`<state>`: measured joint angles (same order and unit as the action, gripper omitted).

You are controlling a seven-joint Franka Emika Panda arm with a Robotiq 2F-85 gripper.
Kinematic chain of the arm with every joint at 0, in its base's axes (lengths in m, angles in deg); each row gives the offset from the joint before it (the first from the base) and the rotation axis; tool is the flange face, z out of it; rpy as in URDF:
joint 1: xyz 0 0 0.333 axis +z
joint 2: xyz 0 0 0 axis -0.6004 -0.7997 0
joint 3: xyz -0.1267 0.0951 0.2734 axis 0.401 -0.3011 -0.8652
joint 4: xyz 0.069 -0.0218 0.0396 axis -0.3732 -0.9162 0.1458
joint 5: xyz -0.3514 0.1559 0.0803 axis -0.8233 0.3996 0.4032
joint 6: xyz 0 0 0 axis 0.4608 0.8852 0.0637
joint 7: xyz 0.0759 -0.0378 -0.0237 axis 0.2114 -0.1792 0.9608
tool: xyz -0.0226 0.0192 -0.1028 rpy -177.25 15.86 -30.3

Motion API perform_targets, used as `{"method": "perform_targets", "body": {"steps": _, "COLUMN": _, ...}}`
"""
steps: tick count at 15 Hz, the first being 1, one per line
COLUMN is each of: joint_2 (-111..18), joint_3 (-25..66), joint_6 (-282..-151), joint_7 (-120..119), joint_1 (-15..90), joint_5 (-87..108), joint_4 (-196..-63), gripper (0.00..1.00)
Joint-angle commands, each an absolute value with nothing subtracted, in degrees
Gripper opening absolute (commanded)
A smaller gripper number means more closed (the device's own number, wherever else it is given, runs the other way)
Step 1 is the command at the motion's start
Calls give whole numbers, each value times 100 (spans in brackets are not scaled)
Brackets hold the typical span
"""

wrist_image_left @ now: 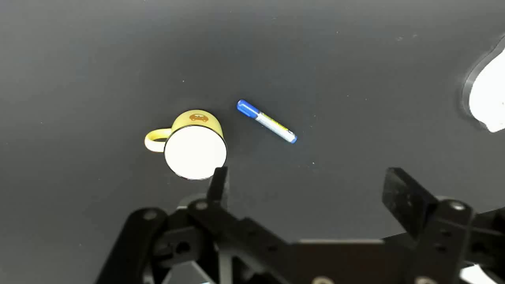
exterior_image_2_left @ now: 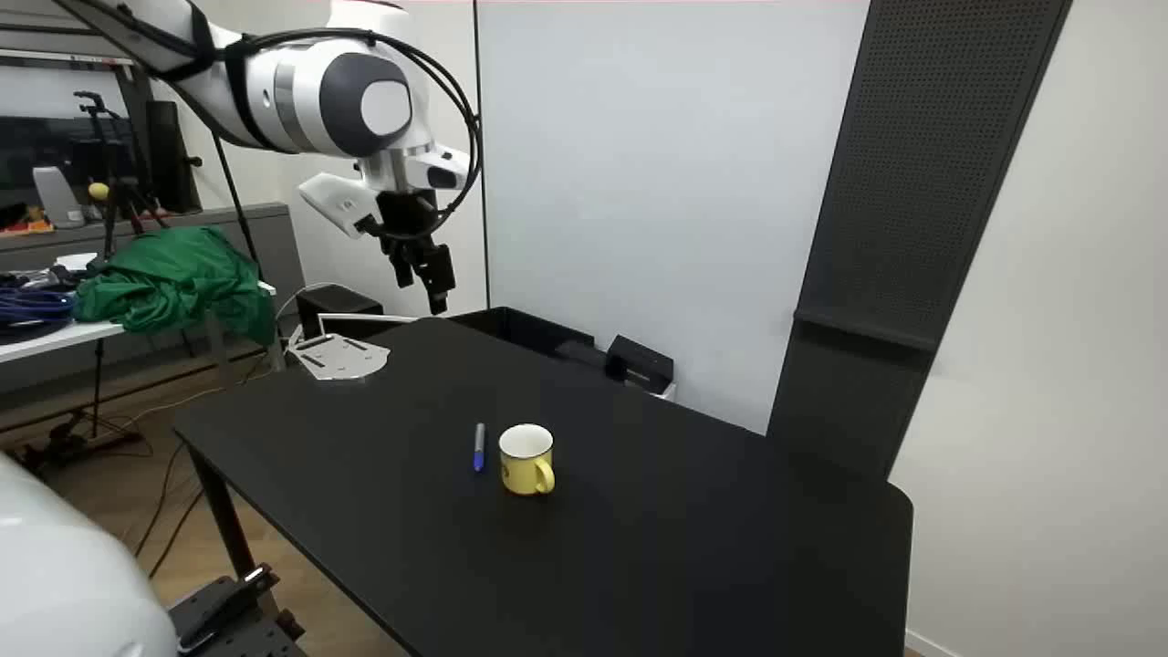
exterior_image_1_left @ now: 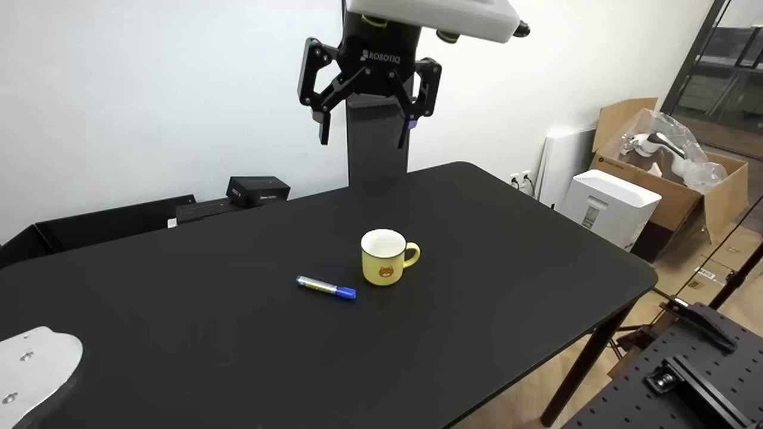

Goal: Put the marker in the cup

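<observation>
Our slim blue-capped whitish marker (exterior_image_1_left: 326, 287) lies outside the small yellow mug (exterior_image_1_left: 382, 263), just beside it, on the black table (exterior_image_1_left: 238, 357). Our jaws stand spread, empty, higher than the mug. We judge nothing done yet: grasp, carry and release remain.

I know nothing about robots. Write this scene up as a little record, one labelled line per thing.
table: black
mug: yellow, upright, with a handle and an animal face
marker: lying on the table beside the mug, cap end nearer it, not touching
gripper: open, empty, raised above the table
job: marker not yet in the mug
</observation>
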<state>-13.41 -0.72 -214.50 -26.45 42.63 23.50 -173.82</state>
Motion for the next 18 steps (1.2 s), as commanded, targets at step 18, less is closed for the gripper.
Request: {"method": "perform_targets", "body": {"steps": 18, "joint_2": -2049, "joint_3": 196, "joint_6": -22144, "joint_7": -1552, "joint_1": 4333, "joint_5": 1584, "joint_4": -16948, "gripper": 100}}
